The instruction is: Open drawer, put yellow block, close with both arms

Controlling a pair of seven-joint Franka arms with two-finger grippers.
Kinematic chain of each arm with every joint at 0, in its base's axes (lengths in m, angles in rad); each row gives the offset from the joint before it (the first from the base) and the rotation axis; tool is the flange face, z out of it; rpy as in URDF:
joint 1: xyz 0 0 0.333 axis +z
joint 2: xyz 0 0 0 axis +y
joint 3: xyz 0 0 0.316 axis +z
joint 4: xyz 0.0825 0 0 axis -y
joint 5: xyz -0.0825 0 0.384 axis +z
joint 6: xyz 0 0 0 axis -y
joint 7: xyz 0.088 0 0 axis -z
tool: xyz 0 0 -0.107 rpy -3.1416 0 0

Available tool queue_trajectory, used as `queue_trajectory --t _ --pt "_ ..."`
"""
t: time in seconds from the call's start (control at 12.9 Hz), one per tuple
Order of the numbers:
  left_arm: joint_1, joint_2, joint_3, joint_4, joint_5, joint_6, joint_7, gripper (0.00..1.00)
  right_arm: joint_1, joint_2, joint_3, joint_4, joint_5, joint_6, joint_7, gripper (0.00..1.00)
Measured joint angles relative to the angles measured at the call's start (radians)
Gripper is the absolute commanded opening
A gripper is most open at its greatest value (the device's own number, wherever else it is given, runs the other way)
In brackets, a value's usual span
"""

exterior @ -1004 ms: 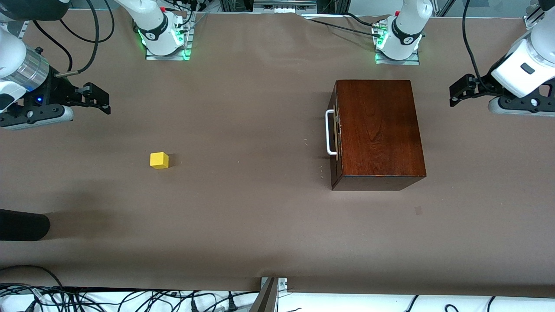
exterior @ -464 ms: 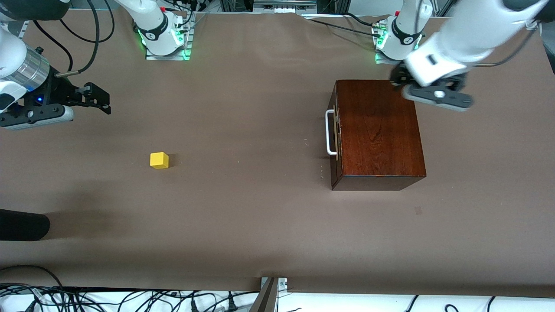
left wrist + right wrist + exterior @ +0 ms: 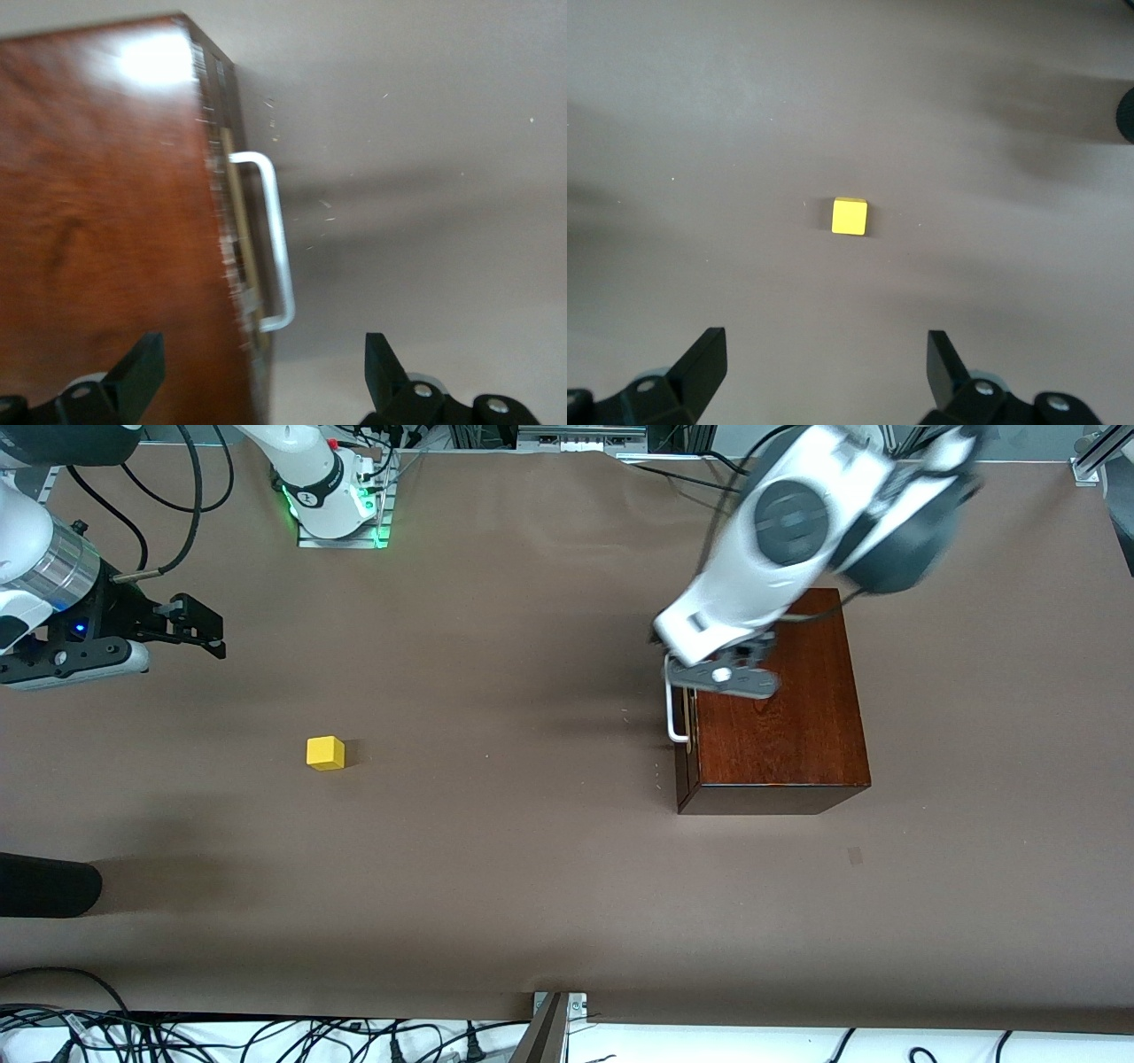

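In the front view, your left gripper [image 3: 722, 676] now hangs over the handle edge of the wooden box [image 3: 780, 717], just above the white handle [image 3: 673, 708]. Half a second ago it was over the box's corner nearest the left arm's base, and a second ago it was off past the box at the left arm's end of the table, so it has swept across the lid. The drawer [image 3: 685, 726] is shut, flush with the box face. The yellow block [image 3: 325, 752] sits on the brown table [image 3: 532, 868] toward the right arm's end, well apart from the box, just where it was before. Your right gripper [image 3: 190, 627] waits above the table at that end, unmoved through all three frames.

In the left wrist view, you see the fingers [image 3: 140, 372] spread wide, with the box's glossy top [image 3: 106, 221] and the handle [image 3: 275, 239] between them; nothing is held.

In the right wrist view, the right gripper's fingers [image 3: 702, 363] are also spread wide and empty, and the yellow block [image 3: 850, 216] lies on the bare table ahead of them.
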Motion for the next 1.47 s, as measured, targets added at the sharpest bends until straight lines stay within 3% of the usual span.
queue_trajectory --t 0.77,1.16,1.47 --pt "-0.151 0.246 0.000 -0.064 0.311 0.121 -0.355 1.00 -0.003 0.004 -0.006 0.002 0.000 -0.018 -0.001 1.00" --pt "-0.155 0.273 0.000 -0.067 0.332 0.156 -0.386 1.00 -0.003 0.066 -0.005 -0.025 0.000 -0.037 -0.004 1.00" --pt "-0.165 0.273 0.000 -0.067 0.331 0.224 -0.422 1.00 -0.003 0.112 -0.005 -0.157 0.000 0.117 0.007 1.00"
